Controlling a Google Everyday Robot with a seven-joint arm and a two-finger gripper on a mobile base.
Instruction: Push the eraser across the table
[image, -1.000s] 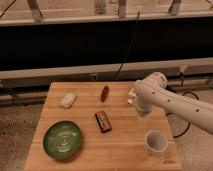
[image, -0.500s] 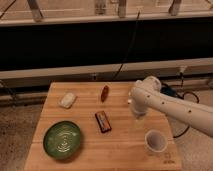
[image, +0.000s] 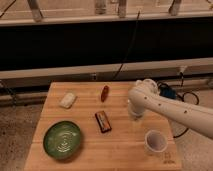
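Gripper (image: 136, 112) points down over the table (image: 125, 152), right of mid-bench as seen; how wide it stands can't be told. Eraser (image: 103, 121): flat black block with an orange-red stripe, lying mid-bench, apart from the gripper. Slim dark-red pepper (image: 104, 93) toward the far edge. Pale rounded lump (image: 68, 100) near the far left corner. Green bowl (image: 62, 140), ringed inside, at the near left corner. White cup (image: 155, 142) near the near right corner, beside a small dark logo (image: 169, 160), unreadable. Top: pale joined planks.
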